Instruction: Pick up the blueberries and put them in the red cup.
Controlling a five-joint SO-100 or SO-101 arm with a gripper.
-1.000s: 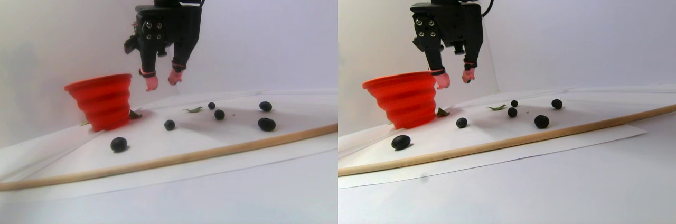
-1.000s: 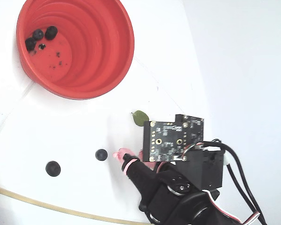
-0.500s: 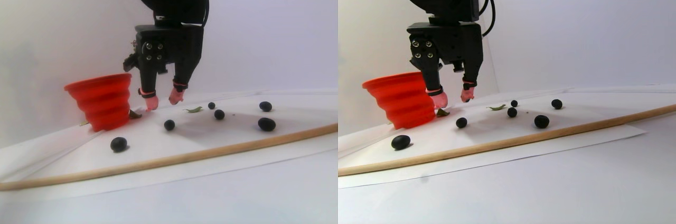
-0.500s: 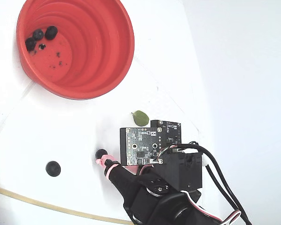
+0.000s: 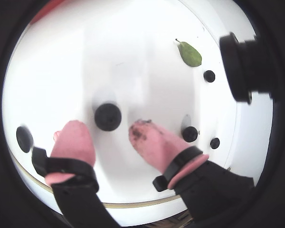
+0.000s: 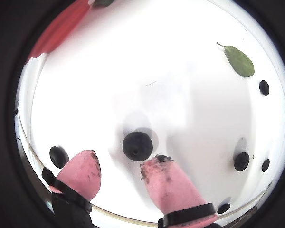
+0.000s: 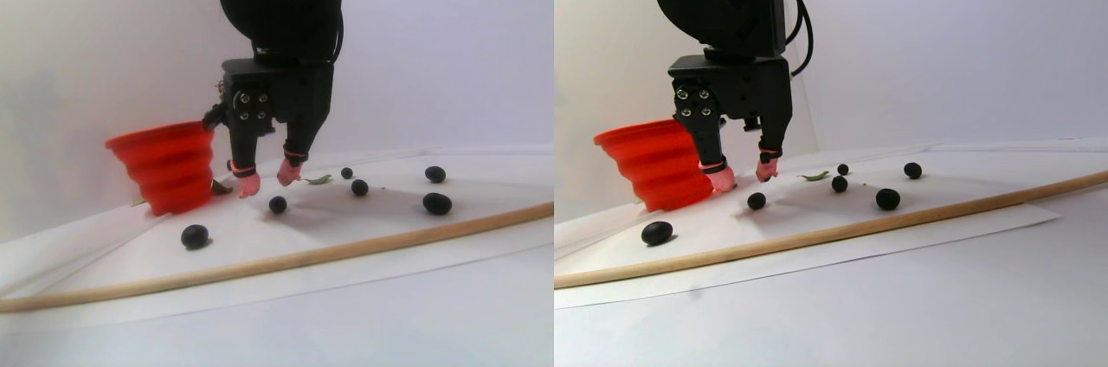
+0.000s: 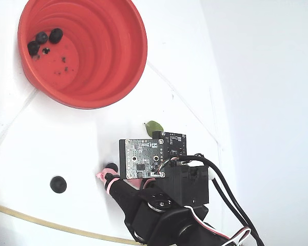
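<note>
blueberries on sheet: six loose blueberries [image 7: 277, 204] counted in the stereo pair view, spread over the white sheet [image 7: 363, 246]; one lies just in front of the pink fingertips [image 5: 73, 142].
blueberries in cup: three, against the far-left inner wall of the red cup [image 8: 118, 61] in the fixed view, beside dark specks.
red cup: one, upright, at the left end of the sheet in the stereo pair view, near the gripper but apart from it.
gripper: one gripper [image 7: 267, 178], jaws parted a little wider than a berry, holding nothing, low over the sheet.
target berry: in both wrist views the berry [image 6: 137, 145] sits between and just ahead of the two tips; contact cannot be told.
other things: one green leaf [image 5: 190, 53] beyond the berries; one thin wooden stick [image 7: 346, 250] along the sheet's near side.
hidden: in the fixed view the arm and its circuit board [image 8: 141, 160] cover most loose berries; only two show there.
cut off: in a wrist view the cup shows only as a red blur at the top-left edge.
</note>
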